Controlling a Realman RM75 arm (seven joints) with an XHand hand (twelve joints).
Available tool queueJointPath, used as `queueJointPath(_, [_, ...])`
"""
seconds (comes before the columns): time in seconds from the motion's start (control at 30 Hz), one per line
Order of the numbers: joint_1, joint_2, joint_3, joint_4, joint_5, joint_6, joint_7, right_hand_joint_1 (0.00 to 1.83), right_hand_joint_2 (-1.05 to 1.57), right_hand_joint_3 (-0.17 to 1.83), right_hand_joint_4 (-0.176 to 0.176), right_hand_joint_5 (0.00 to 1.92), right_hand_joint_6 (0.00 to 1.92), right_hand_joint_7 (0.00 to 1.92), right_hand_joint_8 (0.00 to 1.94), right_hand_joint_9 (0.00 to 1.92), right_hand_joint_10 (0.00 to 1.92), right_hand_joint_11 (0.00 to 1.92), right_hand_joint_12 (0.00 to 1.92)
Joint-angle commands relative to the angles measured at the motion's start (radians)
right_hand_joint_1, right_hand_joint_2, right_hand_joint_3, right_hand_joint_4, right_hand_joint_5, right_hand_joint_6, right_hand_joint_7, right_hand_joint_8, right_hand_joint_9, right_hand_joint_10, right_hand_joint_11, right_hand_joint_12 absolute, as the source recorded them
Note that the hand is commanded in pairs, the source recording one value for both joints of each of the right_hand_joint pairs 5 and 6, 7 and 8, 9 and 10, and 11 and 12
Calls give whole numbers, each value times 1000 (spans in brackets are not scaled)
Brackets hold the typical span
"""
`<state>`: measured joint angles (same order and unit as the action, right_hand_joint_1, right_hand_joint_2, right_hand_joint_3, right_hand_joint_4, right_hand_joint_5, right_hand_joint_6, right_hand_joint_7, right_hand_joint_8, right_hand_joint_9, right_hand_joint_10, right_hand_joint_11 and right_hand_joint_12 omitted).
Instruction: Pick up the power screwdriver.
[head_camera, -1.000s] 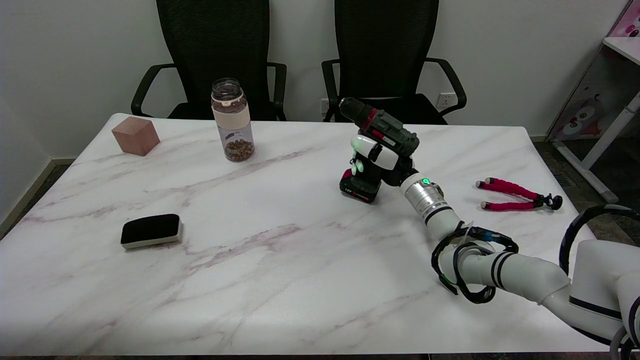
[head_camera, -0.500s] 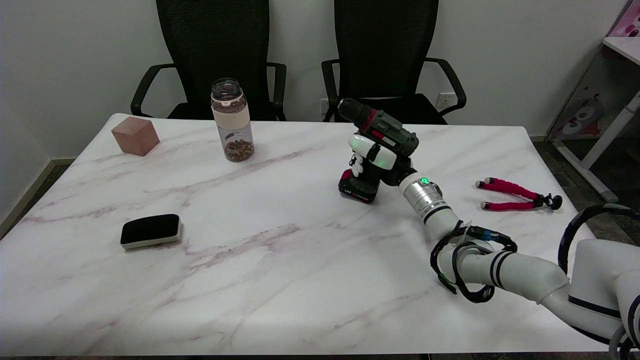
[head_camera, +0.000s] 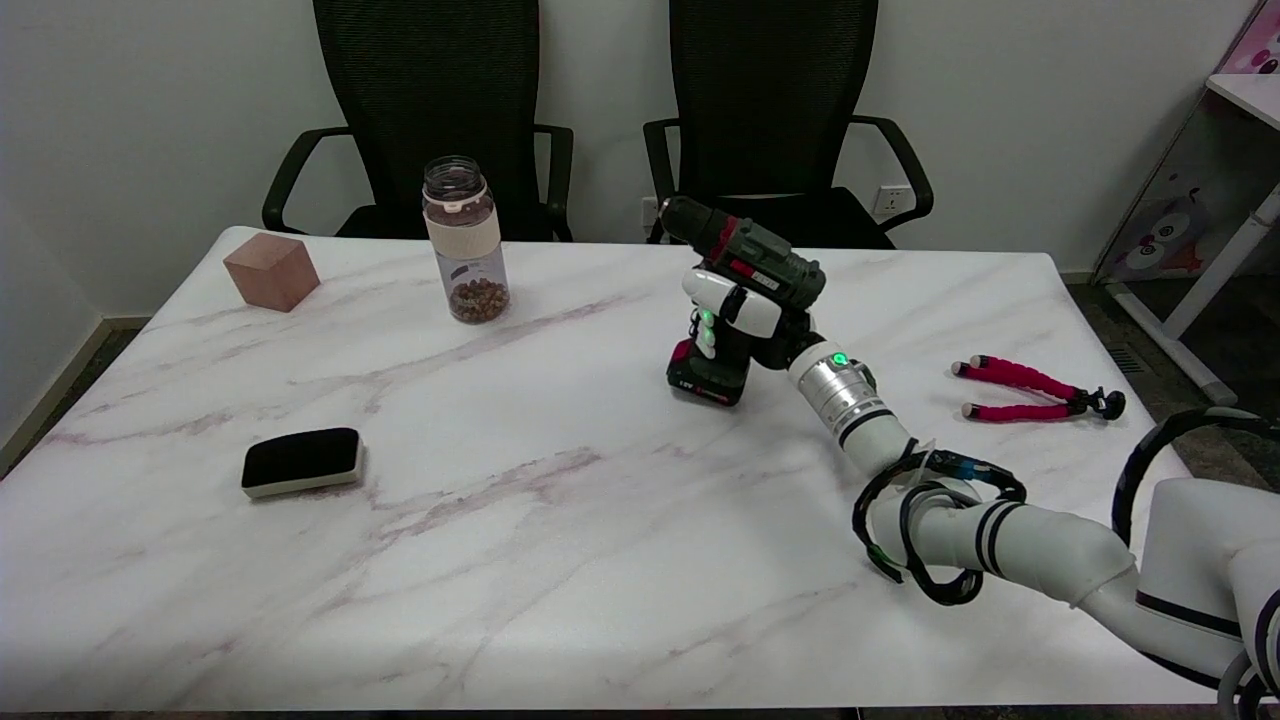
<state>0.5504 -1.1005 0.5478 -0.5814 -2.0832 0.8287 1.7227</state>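
Toward the far edge of the table (head_camera: 560, 560), a little right of its middle, the right hand (head_camera: 738, 312) is wrapped around the grip of the power screwdriver (head_camera: 742, 270), its white fingers (head_camera: 706, 333) curled across the front of the handle. The tool stands roughly upright with its dark green body tilted, the black chuck pointing up toward the far left, and the black and red battery base at the bottom; whether that base touches the marble top or hangs just above it cannot be told. The white arm reaches in from the near right corner, with black cables looped around it. Near the right edge lies a small tripod with pink legs (head_camera: 1030, 389), well apart from the tool. Along the far edge to the left stands a clear jar (head_camera: 465, 240) with brown pieces in its bottom, and a wooden cube (head_camera: 271, 270) sits by the far left corner. A black eraser block (head_camera: 301, 461) lies near the left edge.
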Motion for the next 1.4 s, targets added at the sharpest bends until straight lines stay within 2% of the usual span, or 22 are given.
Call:
queueJointPath(0.03, [2,52,11,-141,3,59,-24,951,470,750,176,1920,1920,1920,1920,1920,1920,1622,1622])
queueJointPath(0.47, [-1,137,63,-365,-3,64,-134,947,563,732,176,1920,1920,1920,1920,1920,1920,1717,1717])
queueJointPath(1.13, [22,268,112,-591,3,30,-243,953,619,704,176,1920,1920,1920,1920,1920,1920,1762,1762])
queueJointPath(1.4, [25,278,113,-638,5,7,-267,949,626,716,176,1920,1920,1920,1920,1920,1920,1764,1764])
